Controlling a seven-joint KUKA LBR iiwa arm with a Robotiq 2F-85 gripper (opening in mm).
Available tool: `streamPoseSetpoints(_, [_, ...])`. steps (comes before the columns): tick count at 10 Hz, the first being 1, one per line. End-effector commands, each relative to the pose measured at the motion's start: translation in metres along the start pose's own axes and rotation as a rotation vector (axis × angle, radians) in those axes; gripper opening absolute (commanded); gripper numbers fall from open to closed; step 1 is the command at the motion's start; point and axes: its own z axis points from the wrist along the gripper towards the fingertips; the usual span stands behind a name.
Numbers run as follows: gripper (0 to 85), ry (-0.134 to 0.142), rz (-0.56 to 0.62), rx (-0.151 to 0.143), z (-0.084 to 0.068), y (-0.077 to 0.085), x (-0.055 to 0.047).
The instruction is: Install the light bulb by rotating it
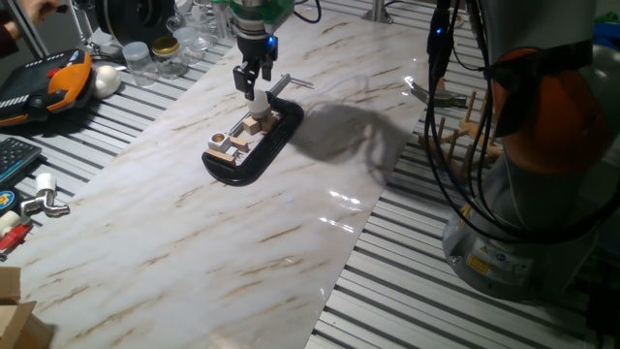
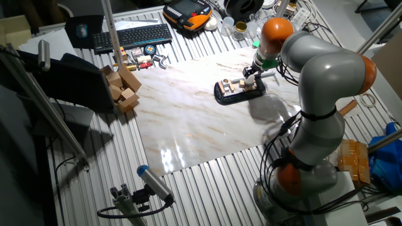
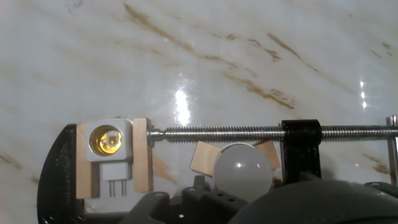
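Observation:
The light bulb point(image 1: 259, 99) is small, white and frosted, and rests on wooden blocks in the black clamp point(image 1: 254, 145) on the marble board. My gripper point(image 1: 254, 89) is open just above it. Seen from the hand, the light bulb point(image 3: 242, 172) fills the lower middle, over wooden blocks point(image 3: 203, 163) beside the clamp's threaded screw point(image 3: 217, 132). A white socket point(image 3: 107, 140) with a brass inside sits between two wooden plates at the left end of the clamp point(image 3: 301, 149), well to the left of the bulb. The gripper point(image 2: 250, 71) stands over the clamp point(image 2: 239, 93).
An orange teach pendant point(image 1: 58, 82), a white egg-shaped ball point(image 1: 105, 79) and glass jars point(image 1: 155, 58) lie at the far left. A wooden peg rack point(image 1: 465, 126) stands right of the board. A keyboard point(image 2: 132, 36) and wooden blocks point(image 2: 122, 88) lie off the board.

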Motion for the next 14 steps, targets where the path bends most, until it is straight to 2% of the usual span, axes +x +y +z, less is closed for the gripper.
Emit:
streamPoseSetpoints(1, [68.0, 0.000, -0.002, 0.000, 0.002, 0.000, 0.000])
streamPoseSetpoints(8, [68.0, -0.001, -0.007, -0.012, 0.014, 0.001, -0.001])
streamPoseSetpoints(14, [68.0, -0.016, -0.007, -0.013, 0.024, 0.001, -0.001])
